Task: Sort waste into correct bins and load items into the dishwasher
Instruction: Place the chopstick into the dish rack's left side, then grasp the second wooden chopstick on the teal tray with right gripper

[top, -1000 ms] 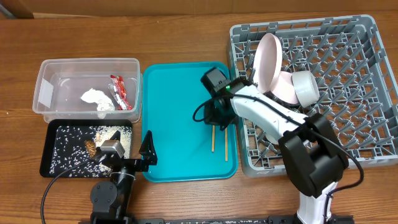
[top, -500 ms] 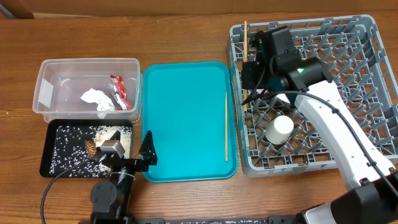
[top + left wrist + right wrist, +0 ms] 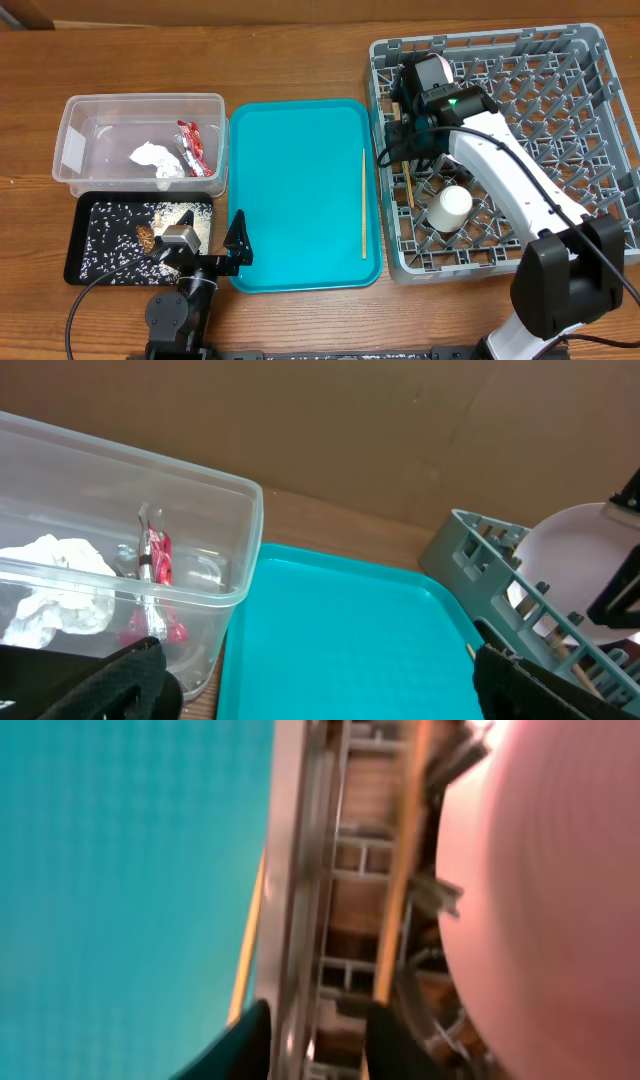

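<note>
The right tool (image 3: 315, 1025), spread and empty over the racked chopstick (image 3: 408, 187), should clear the dish rack (image 3: 500, 40) wall before fetching the second chopstick (image 3: 363, 205) from the teal tray (image 3: 290, 200).

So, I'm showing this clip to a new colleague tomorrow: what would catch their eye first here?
Probably the bright teal tray at the table's centre, holding a single chopstick along its right edge. Next comes the big grey rack on the right, where the right gripper hangs over its left side, near a second chopstick and a white cup.
</note>
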Tool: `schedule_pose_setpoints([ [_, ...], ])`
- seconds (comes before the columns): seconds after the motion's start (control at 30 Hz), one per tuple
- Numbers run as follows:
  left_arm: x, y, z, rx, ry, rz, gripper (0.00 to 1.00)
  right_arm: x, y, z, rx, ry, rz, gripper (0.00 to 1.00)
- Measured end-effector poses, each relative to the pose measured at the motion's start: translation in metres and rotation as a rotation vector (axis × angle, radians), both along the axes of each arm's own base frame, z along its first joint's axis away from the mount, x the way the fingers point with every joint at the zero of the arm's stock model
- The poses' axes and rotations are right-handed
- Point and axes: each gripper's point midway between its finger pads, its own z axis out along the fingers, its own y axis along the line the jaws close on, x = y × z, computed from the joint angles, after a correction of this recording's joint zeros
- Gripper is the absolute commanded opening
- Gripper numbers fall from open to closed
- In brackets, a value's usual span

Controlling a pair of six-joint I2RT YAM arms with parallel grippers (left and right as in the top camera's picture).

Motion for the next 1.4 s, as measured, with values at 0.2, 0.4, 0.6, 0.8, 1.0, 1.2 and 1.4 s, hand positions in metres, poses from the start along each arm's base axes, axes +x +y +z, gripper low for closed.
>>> schedule_pose_setpoints([
  [0.2,0.0,0.0,0.0,0.0,0.0,0.0,1.0,-0.015,0.015,0.014,0.006,-0.007,0.026,0.37],
  [0.4,0.0,0.0,0.0,0.0,0.0,0.0,1.0,-0.04,0.065,0.043,0.061,-0.078,0.116,0.29],
  [0.6,0.0,0.0,0.0,0.0,0.0,0.0,1.0,-0.055,0.1,0.021,-0.042,-0.092,0.136,0.29],
  [0.8,0.0,0.0,0.0,0.0,0.0,0.0,1.0,-0.054,0.108,-0.05,-0.214,-0.027,0.136,0.39],
  [1.0,0.0,0.0,0.0,0.0,0.0,0.0,1.0,-0.054,0.09,-0.107,-0.32,0.07,0.063,0.41],
  [1.2,0.0,0.0,0.0,0.0,0.0,0.0,1.0,-0.052,0.079,-0.106,-0.336,0.079,0.022,0.41],
  [1.4,0.0,0.0,0.0,0.0,0.0,0.0,1.0,-0.057,0.072,-0.106,-0.363,0.101,0.015,0.41],
])
